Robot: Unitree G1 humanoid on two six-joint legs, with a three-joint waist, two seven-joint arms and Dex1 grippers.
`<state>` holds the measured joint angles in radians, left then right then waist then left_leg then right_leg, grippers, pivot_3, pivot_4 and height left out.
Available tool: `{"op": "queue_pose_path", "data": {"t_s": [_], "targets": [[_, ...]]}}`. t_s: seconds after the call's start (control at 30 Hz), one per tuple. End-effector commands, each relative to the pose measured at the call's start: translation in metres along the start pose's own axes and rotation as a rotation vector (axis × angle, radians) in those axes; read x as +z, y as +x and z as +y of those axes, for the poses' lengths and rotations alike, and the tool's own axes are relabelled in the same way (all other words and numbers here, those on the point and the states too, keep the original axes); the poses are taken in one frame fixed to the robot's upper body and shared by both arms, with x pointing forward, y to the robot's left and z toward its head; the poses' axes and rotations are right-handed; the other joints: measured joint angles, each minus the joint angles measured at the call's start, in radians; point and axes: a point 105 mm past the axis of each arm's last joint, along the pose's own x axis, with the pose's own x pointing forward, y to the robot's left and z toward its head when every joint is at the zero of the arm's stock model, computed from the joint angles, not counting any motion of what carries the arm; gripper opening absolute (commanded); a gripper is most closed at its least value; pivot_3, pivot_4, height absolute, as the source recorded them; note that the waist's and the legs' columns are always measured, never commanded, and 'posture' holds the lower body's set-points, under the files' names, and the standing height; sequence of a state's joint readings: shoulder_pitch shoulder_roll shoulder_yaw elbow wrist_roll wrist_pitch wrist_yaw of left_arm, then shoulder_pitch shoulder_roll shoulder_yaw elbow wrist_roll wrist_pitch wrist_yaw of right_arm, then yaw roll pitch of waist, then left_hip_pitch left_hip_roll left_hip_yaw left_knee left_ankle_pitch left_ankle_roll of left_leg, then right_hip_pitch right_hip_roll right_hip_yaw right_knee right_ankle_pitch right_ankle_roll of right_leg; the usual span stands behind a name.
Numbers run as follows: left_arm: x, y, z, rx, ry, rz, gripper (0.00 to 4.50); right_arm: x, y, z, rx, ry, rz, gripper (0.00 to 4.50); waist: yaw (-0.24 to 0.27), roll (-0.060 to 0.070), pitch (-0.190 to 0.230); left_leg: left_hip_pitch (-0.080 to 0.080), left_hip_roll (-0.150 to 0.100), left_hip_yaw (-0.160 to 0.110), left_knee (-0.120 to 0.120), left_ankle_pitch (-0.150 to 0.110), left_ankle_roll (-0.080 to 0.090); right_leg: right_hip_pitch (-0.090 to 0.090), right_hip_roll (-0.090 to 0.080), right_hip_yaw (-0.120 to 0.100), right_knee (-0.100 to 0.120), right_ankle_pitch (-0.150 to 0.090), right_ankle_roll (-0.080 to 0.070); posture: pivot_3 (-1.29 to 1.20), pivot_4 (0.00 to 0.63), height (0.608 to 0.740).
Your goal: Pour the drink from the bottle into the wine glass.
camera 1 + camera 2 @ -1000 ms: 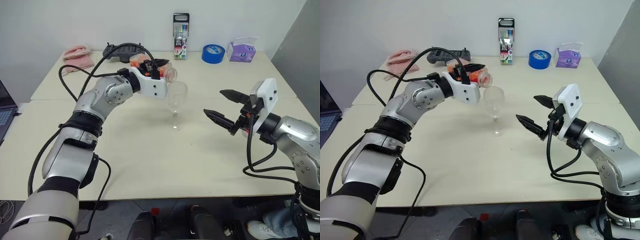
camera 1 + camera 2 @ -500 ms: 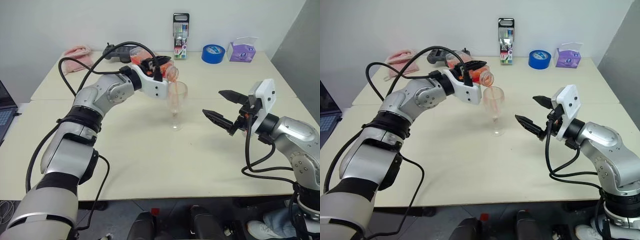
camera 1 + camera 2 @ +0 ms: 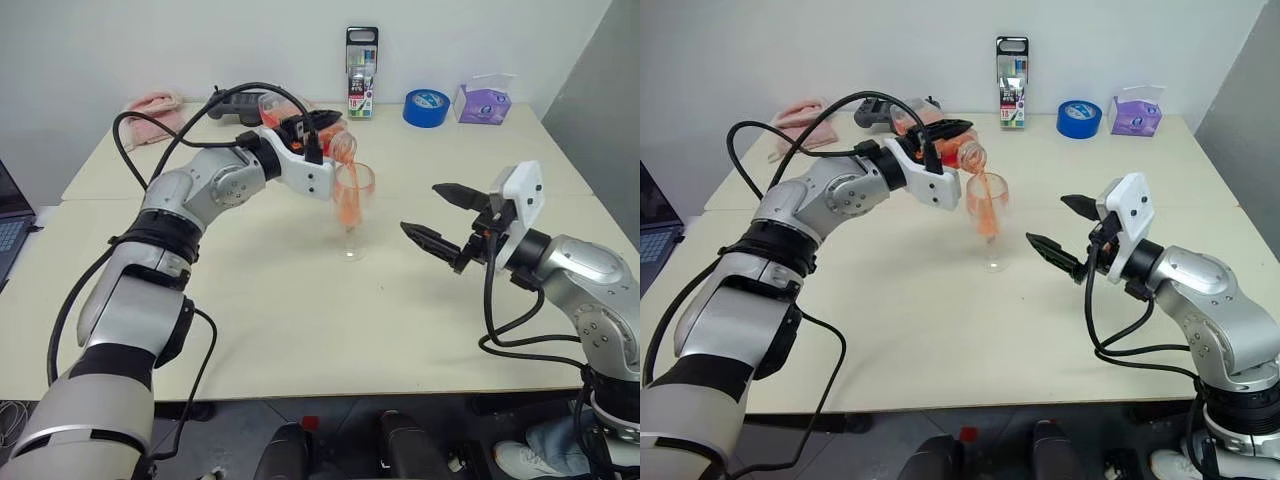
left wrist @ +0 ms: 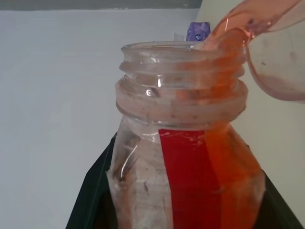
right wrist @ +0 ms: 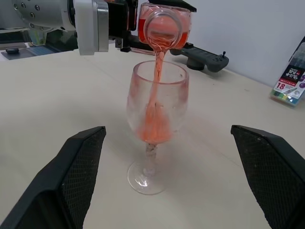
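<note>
Bottle (image 5: 164,21) cap is nowhere on the neck, and part of the bottle's body sits hidden between the black fingers of the left gripper (image 3: 318,128), which is clamped tight on it; from the head views the tilted neck and the clear rear of the body, with orange-red drink in it, can be made out. Its open mouth hangs just over the rim of the wine glass (image 5: 156,125), at about 11 o'clock from the glass in the left eye view. A thin stream of the drink (image 5: 153,117) runs from the mouth into the bowl and collects orange-red at its bottom; how much remains in the bottle is hard to judge.

The glass stands upright near the middle of the table (image 3: 300,320). The right gripper (image 3: 440,215) hovers at about 3 o'clock from the glass, apart from it, fingers spread wide and holding nothing.

The table is pale cream, with a seam running across it, and a plain white wall rises behind. Along the far edge lie one pink cloth (image 3: 155,108), one black controller (image 3: 240,102), one upright marker pack (image 3: 361,72), one blue tape roll (image 3: 427,106) and one purple tissue pack (image 3: 483,100). A laptop (image 3: 12,225) is cut off at 9 o'clock. One bottle, one glass, two grippers.
</note>
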<state>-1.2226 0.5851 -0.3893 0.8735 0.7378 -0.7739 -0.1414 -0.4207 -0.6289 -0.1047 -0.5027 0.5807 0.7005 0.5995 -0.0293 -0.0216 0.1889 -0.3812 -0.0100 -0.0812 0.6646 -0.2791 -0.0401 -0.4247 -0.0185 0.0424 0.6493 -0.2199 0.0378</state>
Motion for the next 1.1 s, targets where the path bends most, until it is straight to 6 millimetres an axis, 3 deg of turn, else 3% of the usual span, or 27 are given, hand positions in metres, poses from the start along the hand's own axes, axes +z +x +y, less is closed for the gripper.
{"op": "queue_pose_path", "data": {"t_s": [0.03,1.1], "targets": [[0.0022,0.0015,0.0247,0.058,0.050,-0.018,1.71,0.0149,0.0010,0.0003,0.005,-0.046,-0.054,4.50,0.000,0.000,0.000,0.000,0.000,0.000,0.000,0.000,0.000,0.000,0.000,0.000,0.000,0.000,0.000,0.00,0.150,0.740],[0.0020,-0.0004,0.0243,0.054,0.067,-0.026,1.71,0.0142,0.0077,0.0014,0.014,-0.039,-0.068,4.50,0.000,0.000,0.000,0.001,0.000,0.000,0.001,0.000,0.000,0.000,0.000,0.000,0.003,0.000,0.000,0.00,0.150,0.740]]}}
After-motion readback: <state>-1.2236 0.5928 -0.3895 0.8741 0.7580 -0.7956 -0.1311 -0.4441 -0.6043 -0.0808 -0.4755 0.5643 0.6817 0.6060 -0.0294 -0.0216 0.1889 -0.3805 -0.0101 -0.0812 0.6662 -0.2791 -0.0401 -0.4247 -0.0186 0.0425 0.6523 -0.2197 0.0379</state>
